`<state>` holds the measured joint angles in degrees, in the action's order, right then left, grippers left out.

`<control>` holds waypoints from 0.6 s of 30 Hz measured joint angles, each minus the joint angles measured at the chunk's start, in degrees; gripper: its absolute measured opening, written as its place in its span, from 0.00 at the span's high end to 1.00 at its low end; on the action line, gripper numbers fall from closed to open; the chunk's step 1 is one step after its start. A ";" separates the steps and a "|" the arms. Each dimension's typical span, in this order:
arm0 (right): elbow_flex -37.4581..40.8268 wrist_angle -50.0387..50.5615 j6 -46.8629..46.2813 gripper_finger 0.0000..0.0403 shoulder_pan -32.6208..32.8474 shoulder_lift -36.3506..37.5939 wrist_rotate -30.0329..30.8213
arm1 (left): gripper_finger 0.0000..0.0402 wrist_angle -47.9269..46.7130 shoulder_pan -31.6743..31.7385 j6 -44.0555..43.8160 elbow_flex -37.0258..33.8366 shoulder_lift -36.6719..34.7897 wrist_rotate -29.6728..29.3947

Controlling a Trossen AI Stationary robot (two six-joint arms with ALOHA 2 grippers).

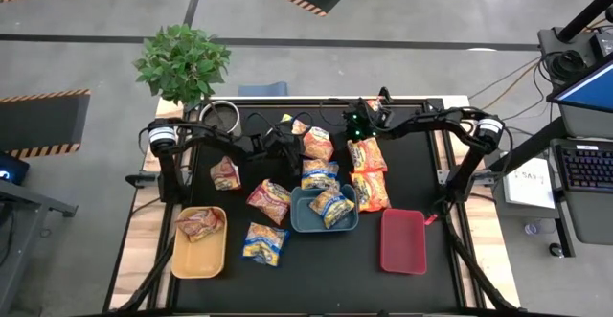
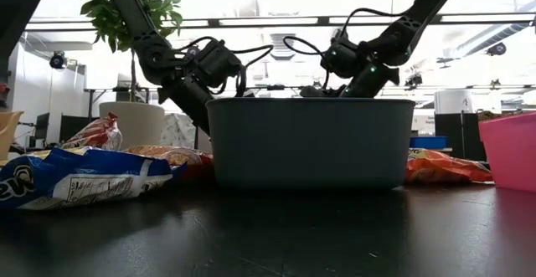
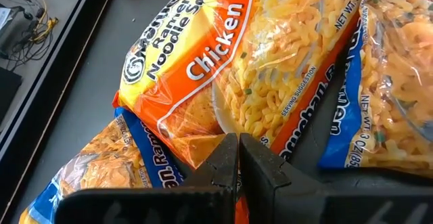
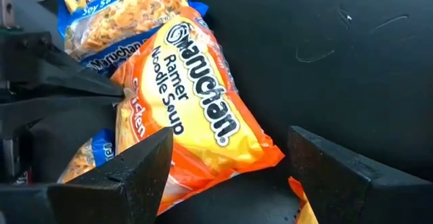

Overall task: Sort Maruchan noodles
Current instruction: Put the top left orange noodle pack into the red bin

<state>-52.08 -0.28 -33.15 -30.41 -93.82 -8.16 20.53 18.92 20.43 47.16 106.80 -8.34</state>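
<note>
Several ramen packets lie across the black table. An orange Chicken packet (image 1: 318,143) lies near the far edge, partly over blue-and-yellow packets (image 3: 88,170). My left gripper (image 1: 287,147) is beside its left end, shut on it. My right gripper (image 4: 223,170) comes from the right and is open. Its fingers stand apart on either side of the same packet's (image 4: 203,129) other end, touching nothing. One blue packet (image 1: 330,205) lies in the blue tray (image 1: 299,223), and a red one (image 1: 199,223) lies in the yellow tray (image 1: 196,258). My left gripper pinches the orange Chicken packet by its crinkly edge (image 3: 203,153) between the two shut fingers, only at their free ends. It comes slanting steeply down from the table's left. The packet lies tilted, resting on the blue-and-yellow packets under it.
Two orange packets (image 1: 370,173) lie right of centre, two red ones (image 1: 226,173) (image 1: 269,200) left of centre, and a blue one (image 1: 265,243) near the front. A red tray (image 1: 403,240) sits front right. A potted plant (image 1: 182,63) and a round ring-like object (image 1: 220,116) stand at the far left.
</note>
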 joint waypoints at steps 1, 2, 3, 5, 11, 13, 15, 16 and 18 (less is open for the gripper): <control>0.32 -0.50 -0.22 0.30 0.00 0.00 0.00 | 1.00 0.00 0.00 0.00 -0.01 0.00 0.00; 0.75 -1.07 -0.37 0.30 0.00 0.00 0.01 | 1.00 0.00 0.00 0.00 -0.02 0.00 0.00; 1.25 -1.82 -0.58 0.30 0.00 0.00 0.02 | 1.00 0.00 0.00 0.00 -0.02 0.00 0.00; 2.45 -3.72 -1.61 0.30 0.00 0.00 0.01 | 1.00 0.00 0.00 0.00 -0.02 0.00 0.00; 6.09 -10.06 -3.88 0.30 0.00 -0.02 0.02 | 1.00 0.00 0.00 -0.01 -0.02 0.00 0.00; 6.57 -11.17 -3.98 0.30 0.02 -0.02 0.02 | 1.00 0.00 0.00 -0.13 -0.04 0.00 0.00; 6.57 -11.23 -4.39 0.30 0.02 -0.02 0.02 | 1.00 0.00 0.00 -0.22 -0.04 0.00 0.00; 6.57 -11.23 -4.39 0.30 0.02 -0.02 0.02 | 1.00 0.00 0.00 -0.22 -0.04 0.00 0.00; 6.57 -11.21 -4.39 0.30 0.15 -0.02 0.04 | 1.00 0.00 0.00 -0.22 -0.04 0.00 0.00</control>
<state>-45.52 -11.49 -37.54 -30.26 -93.84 -8.12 20.53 18.92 20.21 47.11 106.80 -8.34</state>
